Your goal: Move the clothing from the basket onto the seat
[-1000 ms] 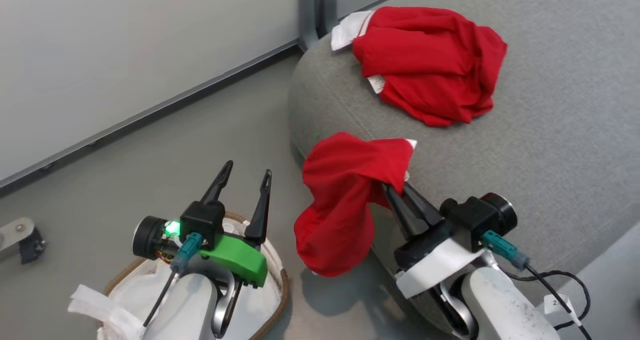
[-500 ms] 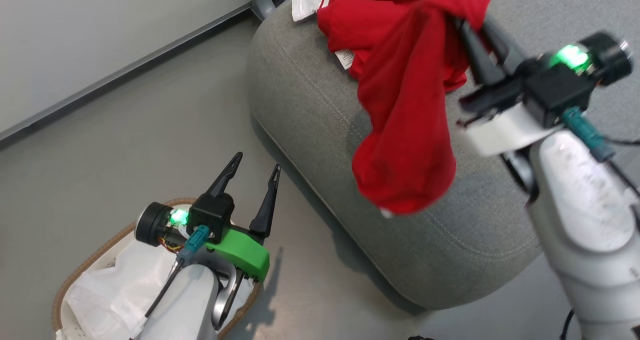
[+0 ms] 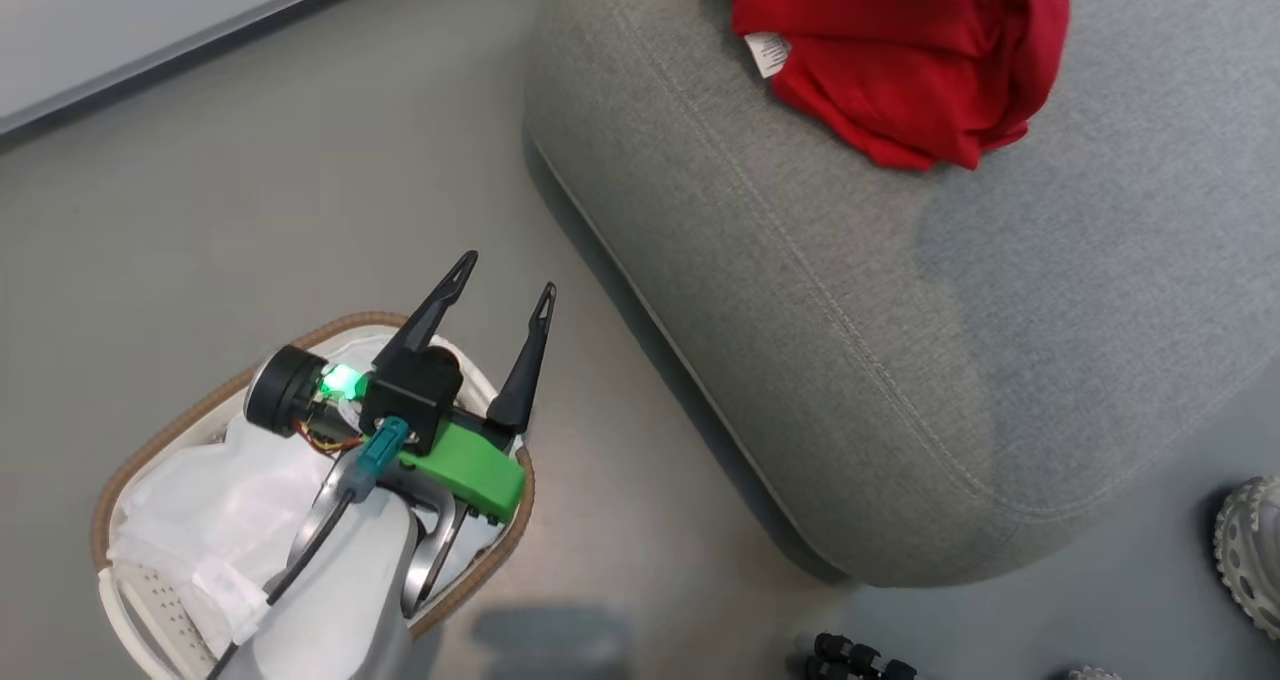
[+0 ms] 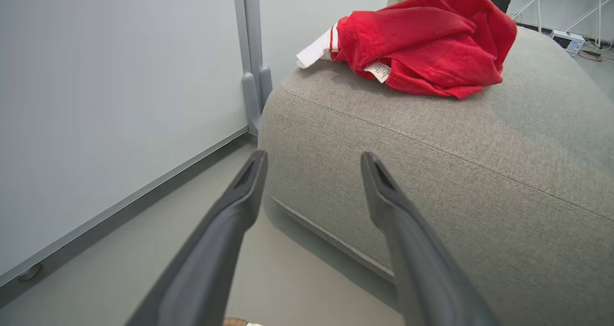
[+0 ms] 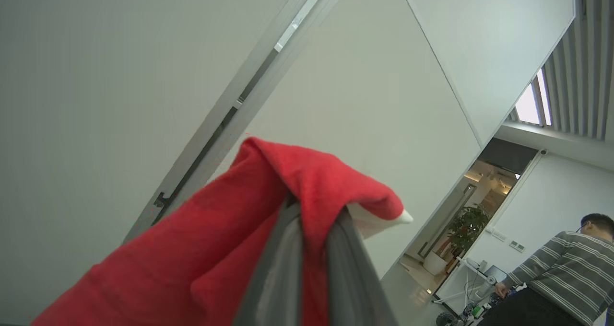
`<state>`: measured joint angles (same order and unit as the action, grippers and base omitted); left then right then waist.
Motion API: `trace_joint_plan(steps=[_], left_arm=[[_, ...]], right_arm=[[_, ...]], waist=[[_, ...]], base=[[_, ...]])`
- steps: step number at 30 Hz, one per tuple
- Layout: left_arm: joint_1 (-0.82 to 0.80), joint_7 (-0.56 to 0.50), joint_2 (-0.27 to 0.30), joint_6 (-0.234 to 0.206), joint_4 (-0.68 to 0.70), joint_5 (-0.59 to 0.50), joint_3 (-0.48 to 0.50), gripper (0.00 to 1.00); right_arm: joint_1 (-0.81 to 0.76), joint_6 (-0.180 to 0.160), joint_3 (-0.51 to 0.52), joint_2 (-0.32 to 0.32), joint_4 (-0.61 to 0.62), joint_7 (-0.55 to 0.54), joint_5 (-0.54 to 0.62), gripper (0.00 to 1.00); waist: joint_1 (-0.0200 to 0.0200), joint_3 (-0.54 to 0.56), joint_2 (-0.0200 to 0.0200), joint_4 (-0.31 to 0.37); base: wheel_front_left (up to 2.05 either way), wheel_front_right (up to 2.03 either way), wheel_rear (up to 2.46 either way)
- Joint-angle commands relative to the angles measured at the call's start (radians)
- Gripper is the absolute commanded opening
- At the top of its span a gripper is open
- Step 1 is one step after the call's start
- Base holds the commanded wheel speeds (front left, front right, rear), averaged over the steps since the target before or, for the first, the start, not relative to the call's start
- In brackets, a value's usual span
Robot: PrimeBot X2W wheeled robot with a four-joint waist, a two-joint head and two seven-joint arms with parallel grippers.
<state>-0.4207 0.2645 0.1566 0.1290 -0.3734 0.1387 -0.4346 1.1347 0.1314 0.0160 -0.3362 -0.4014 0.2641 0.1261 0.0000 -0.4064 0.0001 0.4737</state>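
One red garment (image 3: 900, 60) with a white tag lies bunched on the far part of the grey seat (image 3: 850, 340). The left wrist view shows this garment (image 4: 422, 48) with a white panel at its left end, on the seat (image 4: 431, 139). My right gripper (image 5: 314, 208) is shut on a second piece of red clothing (image 5: 192, 268), held high against the pale wall with a white edge poking out. My left gripper (image 3: 505, 275) stands open and holds nothing, above the basket (image 3: 130, 470). In its own view the left gripper (image 4: 312, 156) points at the seat's side.
The white cloth liner (image 3: 220, 500) lies inside the basket. A wall with a dark skirting runs along the upper left, with a grey metal post (image 4: 252, 52) beside the seat. A person in a striped top (image 5: 561, 268) stands far off. A toothed wheel (image 3: 1250, 560) sits at the lower right.
The head camera has shifted. My right gripper rose with the red clothing from beside the seat, past the seat top and out of the head view. The left gripper stayed open over the basket.
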Motion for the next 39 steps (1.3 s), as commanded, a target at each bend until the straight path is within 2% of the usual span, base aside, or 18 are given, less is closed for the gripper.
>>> trace_joint_plan(steps=[1,8,13,14,15,16,17,18,27,33,39], left_arm=[[-0.026,0.000,0.014,0.002,0.004,0.009,-0.007,1.00],[-0.087,0.000,0.045,0.003,0.003,0.025,-0.057,1.00],[-0.105,0.000,0.058,0.003,0.005,0.034,-0.077,1.00],[-0.108,0.000,0.060,0.003,0.004,0.036,-0.079,1.00],[-0.109,0.000,0.060,0.003,0.003,0.039,-0.080,1.00],[-0.108,0.000,0.061,0.003,0.001,0.042,-0.079,1.00],[-0.106,0.000,0.060,0.003,-0.001,0.044,-0.078,1.00],[-0.102,0.000,0.058,0.003,-0.003,0.046,-0.075,1.00],[-0.051,0.000,0.031,0.003,-0.014,0.062,-0.051,1.00],[0.006,0.000,0.016,-0.009,-0.019,0.064,0.002,1.00],[0.082,0.000,-0.002,-0.019,-0.017,0.060,0.075,1.00]], right_arm=[[-0.002,-0.001,0.007,0.009,-0.024,0.000,0.013,0.00],[-0.136,-0.001,0.143,0.086,-0.199,0.000,0.061,0.00],[-0.243,-0.001,0.266,0.143,-0.252,0.000,0.097,0.00],[-0.268,-0.001,0.297,0.156,-0.253,0.000,0.106,0.15],[-0.279,-0.001,0.318,0.166,-0.250,0.000,0.106,0.37],[-0.293,-0.001,0.339,0.177,-0.239,0.001,0.101,0.45],[-0.318,-0.001,0.357,0.191,-0.229,0.000,0.099,0.64],[-0.342,-0.001,0.370,0.201,-0.219,0.000,0.094,1.00],[-0.533,-0.001,0.354,0.221,-0.099,0.000,0.061,1.00],[-0.657,-0.001,0.273,0.237,-0.024,0.000,0.020,1.00],[-0.721,-0.001,0.173,0.259,0.036,0.000,-0.037,1.00]], waist=[[0.0000,-0.075,-0.0001,-0.064],[0.0000,-0.164,-0.0001,-0.122],[0.0000,-0.185,-0.0001,-0.134],[0.0000,-0.186,-0.0001,-0.133],[0.0000,-0.184,-0.0001,-0.131],[0.0000,-0.181,-0.0001,-0.129],[0.0000,-0.175,-0.0001,-0.125],[0.0000,-0.167,-0.0001,-0.120],[0.0000,-0.064,-0.0001,-0.095],[0.0000,0.015,-0.0001,-0.098],[0.0000,0.080,-0.0001,-0.140]], base=[[0.00,0.00,0.00],[0.00,0.00,0.00],[0.00,0.00,0.00],[0.00,0.00,0.00],[0.00,0.00,0.00],[0.00,0.00,0.00],[0.00,0.00,0.00],[0.00,0.00,0.00],[0.00,0.00,0.00],[0.00,0.00,0.00],[0.00,0.00,0.00]])
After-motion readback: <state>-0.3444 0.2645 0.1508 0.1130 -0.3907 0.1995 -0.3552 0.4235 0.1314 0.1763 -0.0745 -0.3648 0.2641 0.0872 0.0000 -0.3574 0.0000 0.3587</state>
